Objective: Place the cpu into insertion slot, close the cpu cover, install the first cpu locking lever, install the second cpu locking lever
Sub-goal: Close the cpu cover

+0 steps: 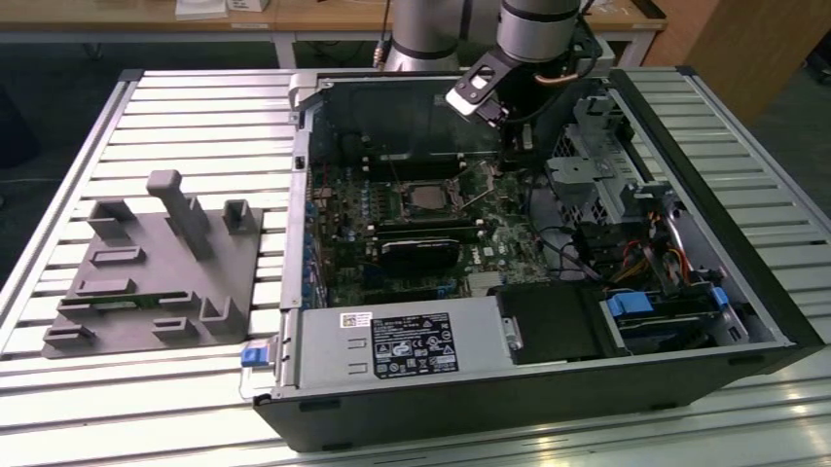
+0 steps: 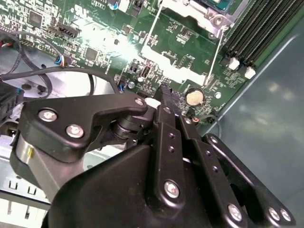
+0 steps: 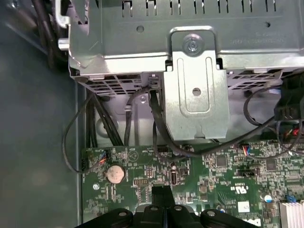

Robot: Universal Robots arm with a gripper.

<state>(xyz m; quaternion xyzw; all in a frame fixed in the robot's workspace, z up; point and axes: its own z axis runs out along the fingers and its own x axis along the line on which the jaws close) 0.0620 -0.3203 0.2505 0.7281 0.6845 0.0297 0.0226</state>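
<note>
**The cpu** [image 1: 426, 197] sits as a dull grey square in the insertion slot [image 1: 404, 187] on the green motherboard [image 1: 341, 248]. The board is inside an open computer case [image 1: 520, 413] that lies on the slatted tabletop [image 1: 195, 117].

- **Cover:** The silvery cpu cover [image 2: 190, 6] frames the socket. Whether it is fully down cannot be told.
- **Levers:** In the second wrist view, one locking lever [image 2: 151, 26] and a second locking lever [image 2: 216, 57] show as thin bright rods. Their long axes run from the socket's two sides toward the claw. Both look unlatched, as far as can be judged.
- **Claw:** The claw [image 1: 515, 165] hangs low over the board. Its black fingertips [image 2: 164, 95] are pressed together, with nothing seen between them.
- **Key relation:** The socket lies toward the exterior view's left of the claw and near it. The fingertips are roughly between the free ends of the two rods. The second rod's end is just beside a coin cell [image 2: 194, 97], and the long memory slots [image 2: 266, 28] flank it.
- **First wrist view:** The claw [image 3: 162, 195] is poised above the board near the same coin cell [image 3: 115, 174].
</note>
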